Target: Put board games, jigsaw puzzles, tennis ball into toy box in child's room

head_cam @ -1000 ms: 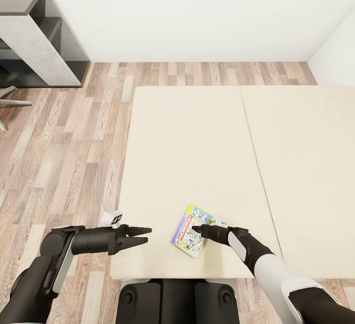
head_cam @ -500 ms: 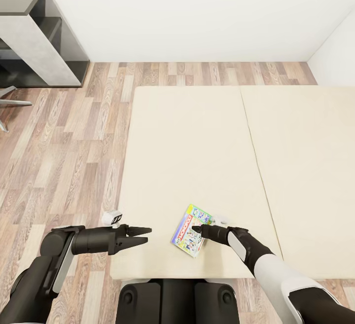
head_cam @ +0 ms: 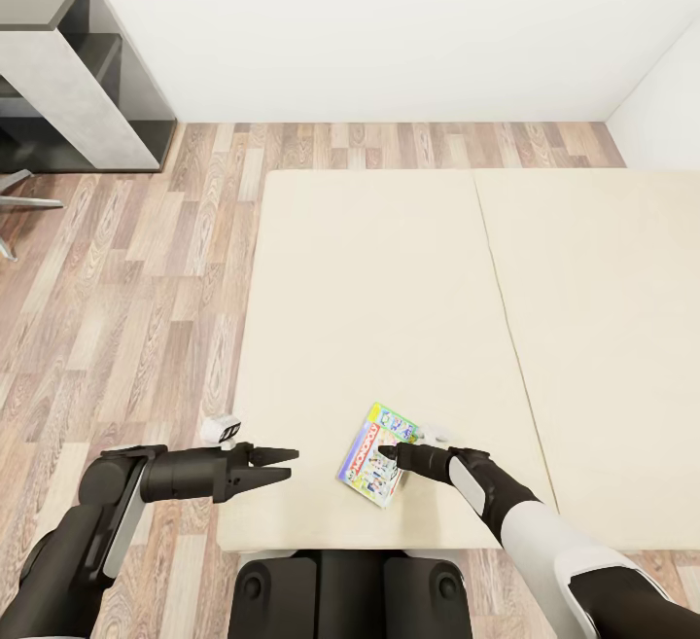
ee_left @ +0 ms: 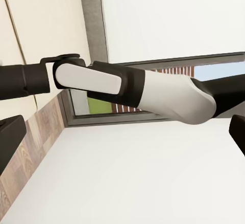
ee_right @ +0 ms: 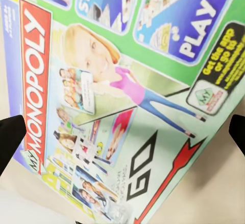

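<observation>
One board game (head_cam: 372,454), a green-edged Monopoly box with a red banner, lies flat near the front edge of the beige bed (head_cam: 389,308). My right gripper (head_cam: 387,451) hovers right over it, and its dark fingertips (ee_right: 10,137) stand wide apart on either side of the printed lid (ee_right: 127,81), open and not closed on the box. To the left, my left gripper (head_cam: 287,464) hangs open over the bed's front left corner with nothing between its fingers. The left wrist view looks across at my right forearm (ee_left: 127,83). The toy box, table, jigsaw puzzles and tennis ball are out of view.
A grey shelf unit (head_cam: 78,75) stands against the white wall at the back left, with a chair leg (head_cam: 19,201) beside it. Wood-plank floor (head_cam: 146,279) runs along the bed's left side. The mattress has a seam (head_cam: 506,308) between its two sections.
</observation>
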Tool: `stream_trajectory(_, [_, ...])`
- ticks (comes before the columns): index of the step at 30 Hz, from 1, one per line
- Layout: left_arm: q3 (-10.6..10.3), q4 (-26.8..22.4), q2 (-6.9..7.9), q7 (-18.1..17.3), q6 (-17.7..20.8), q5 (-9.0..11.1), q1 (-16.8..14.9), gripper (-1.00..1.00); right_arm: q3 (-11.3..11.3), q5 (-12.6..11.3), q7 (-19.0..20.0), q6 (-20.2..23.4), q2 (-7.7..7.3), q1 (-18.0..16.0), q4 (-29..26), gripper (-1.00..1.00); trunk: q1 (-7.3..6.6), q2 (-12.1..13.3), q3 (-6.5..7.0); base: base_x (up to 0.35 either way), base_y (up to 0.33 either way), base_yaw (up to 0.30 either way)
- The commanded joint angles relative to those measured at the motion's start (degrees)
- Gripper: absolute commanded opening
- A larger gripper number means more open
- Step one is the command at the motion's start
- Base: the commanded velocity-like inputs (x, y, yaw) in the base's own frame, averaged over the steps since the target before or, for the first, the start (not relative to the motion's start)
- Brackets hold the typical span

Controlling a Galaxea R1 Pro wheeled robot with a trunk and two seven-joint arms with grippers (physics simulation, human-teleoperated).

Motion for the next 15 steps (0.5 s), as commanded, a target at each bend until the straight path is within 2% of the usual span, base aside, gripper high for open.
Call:
stream_trajectory(1, [0.0, 0.0, 0.02, -0.2, 0.6, 0.0, 0.0, 1.0, 0.2, -0.3, 0.0, 0.3, -0.03, 0.0, -0.1, 1.0, 0.03, -0.1, -0.06, 0.0, 0.0, 0.0])
stream_trajectory(5, [0.3, 0.0, 0.04, -0.2, 0.6, -0.2, 0.0, 1.0, 0.2, -0.3, 0.0, 0.3, -0.03, 0.0, -0.1, 1.0, 0.03, -0.1, -0.06, 0.0, 0.0, 0.0])
stream_trajectory(11, [2.3, 0.1, 0.03, -0.2, 0.6, -0.2, 0.0, 1.0, 0.2, -0.3, 0.0, 0.3, -0.03, 0.0, 0.0, 1.0, 0.03, -0.1, -0.06, 0.0, 0.0, 0.0])
stream_trajectory(15, [2.1, -0.7, -1.28, -0.2, 1.9, -0.1, -0.3, 1.0, -0.1, -0.8, -0.1, -0.2, 1.28, 0.0, -0.6, 1.0, 0.03, -0.1, -0.06, 0.0, 0.0, 0.0])
